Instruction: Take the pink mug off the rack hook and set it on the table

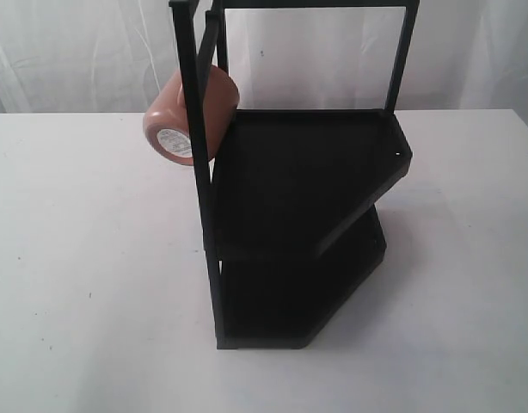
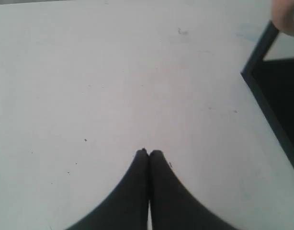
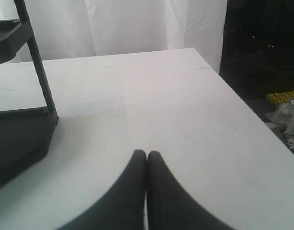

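The pink mug [image 1: 188,116] hangs sideways high on the left side of the black rack [image 1: 298,198], its base with the round white sticker facing the camera; a rack post crosses in front of it. A blurred pink edge of the mug [image 2: 287,17] shows in a corner of the left wrist view. The white table [image 1: 83,284] spreads under everything. My left gripper [image 2: 148,152] is shut and empty above bare tabletop. My right gripper [image 3: 147,153] is also shut and empty, beside the rack's base [image 3: 20,139]. Neither gripper appears in the exterior view.
The rack has two dark shelves and upright posts, standing mid-table. A white curtain [image 1: 66,52] hangs behind the table. The table's right edge [image 3: 243,105] drops off to a dark floor with clutter [image 3: 286,112].
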`<move>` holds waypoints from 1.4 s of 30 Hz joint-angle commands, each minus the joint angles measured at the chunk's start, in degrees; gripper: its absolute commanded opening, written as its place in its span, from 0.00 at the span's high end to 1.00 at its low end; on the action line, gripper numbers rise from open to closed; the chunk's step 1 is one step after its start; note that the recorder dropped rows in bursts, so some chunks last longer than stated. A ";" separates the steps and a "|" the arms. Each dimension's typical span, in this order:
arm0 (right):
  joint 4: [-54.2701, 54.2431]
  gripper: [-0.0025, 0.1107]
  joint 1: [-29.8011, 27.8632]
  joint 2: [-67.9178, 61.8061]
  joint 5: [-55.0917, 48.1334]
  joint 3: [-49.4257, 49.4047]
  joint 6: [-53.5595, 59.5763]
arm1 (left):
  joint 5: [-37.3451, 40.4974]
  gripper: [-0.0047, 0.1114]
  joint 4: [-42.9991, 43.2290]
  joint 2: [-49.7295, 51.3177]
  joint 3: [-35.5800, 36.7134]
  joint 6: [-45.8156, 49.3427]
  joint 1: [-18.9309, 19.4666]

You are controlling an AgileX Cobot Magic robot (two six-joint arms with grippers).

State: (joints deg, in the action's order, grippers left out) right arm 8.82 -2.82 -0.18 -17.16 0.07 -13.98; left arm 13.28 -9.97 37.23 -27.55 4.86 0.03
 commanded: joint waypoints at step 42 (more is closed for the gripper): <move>-0.14 0.98 0.16 0.18 0.55 -0.07 0.12 | -8.52 0.80 -46.15 27.38 -30.81 70.83 -21.40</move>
State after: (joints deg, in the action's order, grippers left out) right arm 8.82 -2.82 -0.18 -17.16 0.07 -13.98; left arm 3.91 -54.74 64.92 -57.93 74.52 -21.11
